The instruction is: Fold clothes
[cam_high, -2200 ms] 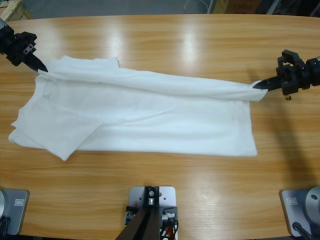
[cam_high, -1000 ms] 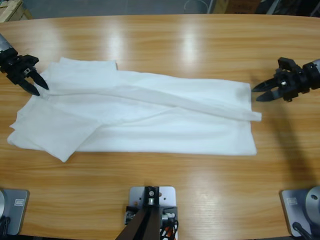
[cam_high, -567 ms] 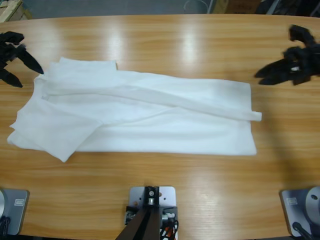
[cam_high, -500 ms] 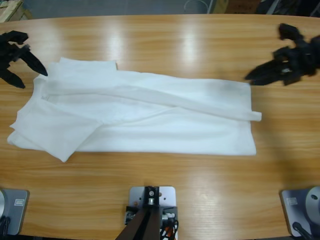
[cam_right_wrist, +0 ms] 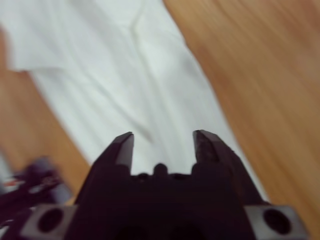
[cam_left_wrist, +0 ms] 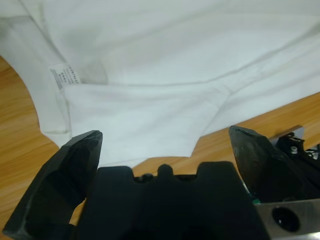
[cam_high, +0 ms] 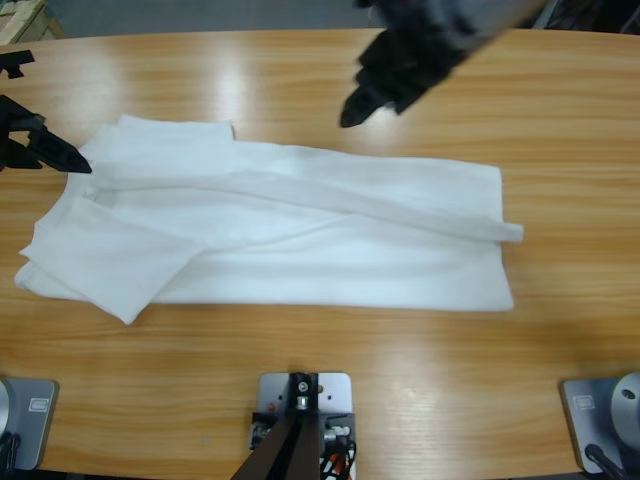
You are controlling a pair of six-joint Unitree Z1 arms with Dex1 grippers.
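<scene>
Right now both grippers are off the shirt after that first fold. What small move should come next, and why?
Probably bring the right gripper down to the T-shirt at its far long edge. It hangs open above the table, just beyond that edge, holding nothing. The left gripper already waits open at the shirt's neck end, so a matched pinch could start the second fold.

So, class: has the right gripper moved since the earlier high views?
Yes. The right gripper has swung from the table's right end toward its far-edge middle, beyond the T-shirt.
</scene>
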